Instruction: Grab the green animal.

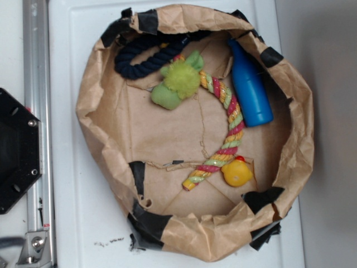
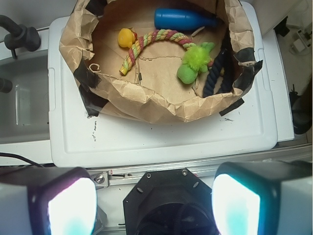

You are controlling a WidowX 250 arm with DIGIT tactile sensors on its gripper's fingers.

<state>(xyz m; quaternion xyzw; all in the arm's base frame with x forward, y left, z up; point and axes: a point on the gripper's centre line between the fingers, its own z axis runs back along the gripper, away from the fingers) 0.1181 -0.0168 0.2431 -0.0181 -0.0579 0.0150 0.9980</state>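
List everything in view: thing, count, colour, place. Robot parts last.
green animal: 1, lime green, bag's upper middle, between both ropes
striped rope: 1, pink-yellow-green, curving from animal down to the duck
dark rope: 1, navy, upper left in bag
bottle: 1, blue, lying at right
duck: 1, yellow, lower right
bag: 1, brown paper, black tape, on white lid
lid: 1, white, under bag
gripper: 1, pale fingers, apart, outside the bag

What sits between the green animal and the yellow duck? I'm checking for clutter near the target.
The striped rope curves between the green animal and the yellow duck, over the bare paper floor of the paper basket. The exterior view shows it best.
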